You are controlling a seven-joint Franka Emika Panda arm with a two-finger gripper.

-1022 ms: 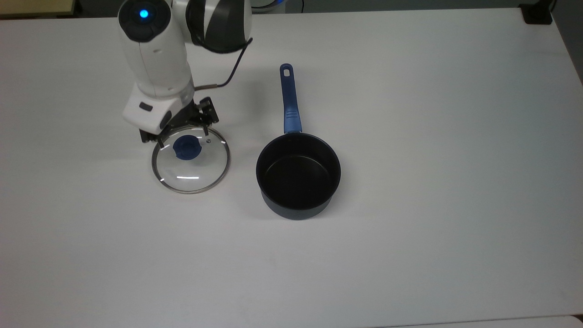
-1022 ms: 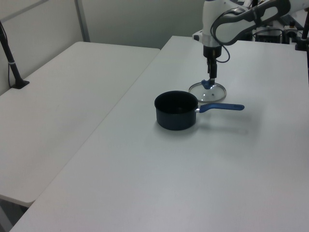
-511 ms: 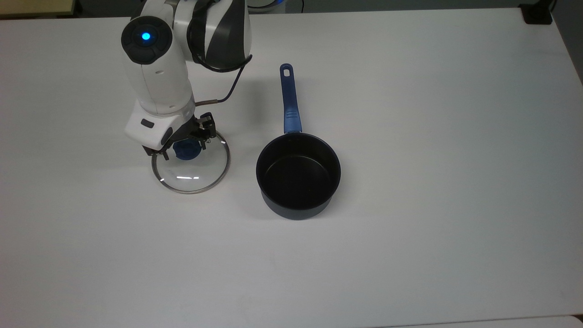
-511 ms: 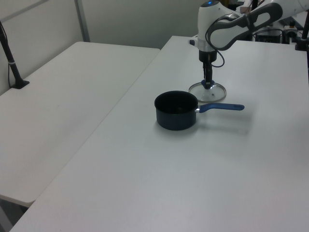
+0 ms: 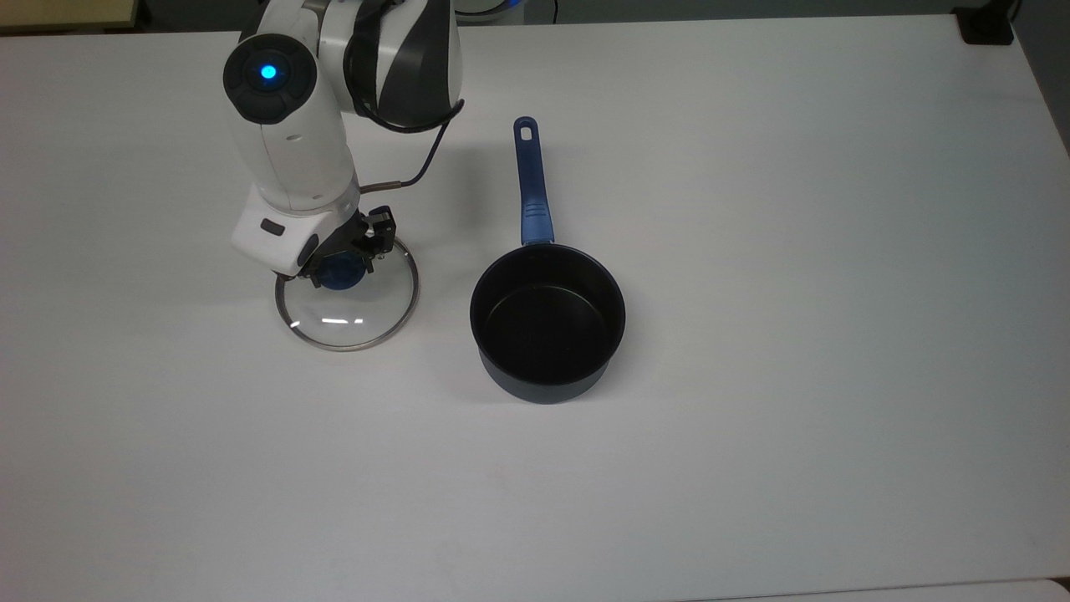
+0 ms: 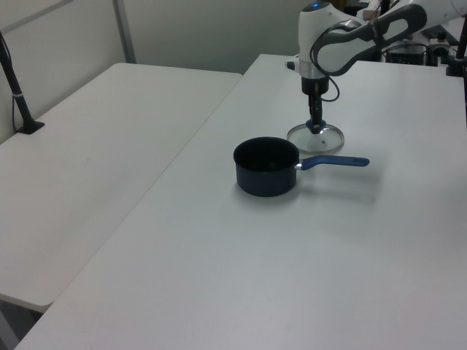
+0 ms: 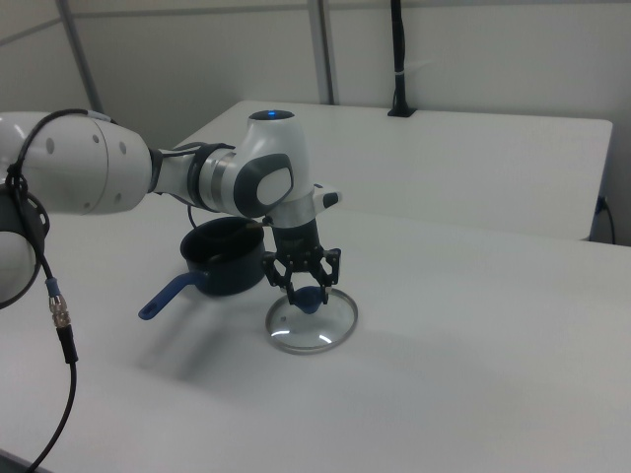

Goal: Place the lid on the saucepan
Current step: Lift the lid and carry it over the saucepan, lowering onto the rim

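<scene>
The lid (image 5: pixel 346 303) lies flat on the table (image 5: pixel 752 251), just beside the saucepan (image 5: pixel 547 322) on the top view's left, the two apart. Its blue knob (image 5: pixel 338 272) sits between the jaws of the gripper (image 5: pixel 341 264), which a second ago hung above and behind the knob and has since dropped around it. The jaws look drawn in against the knob, though a firm pinch I cannot confirm. The lid has shifted slightly, so contact seems made; lifting should come next.
</scene>
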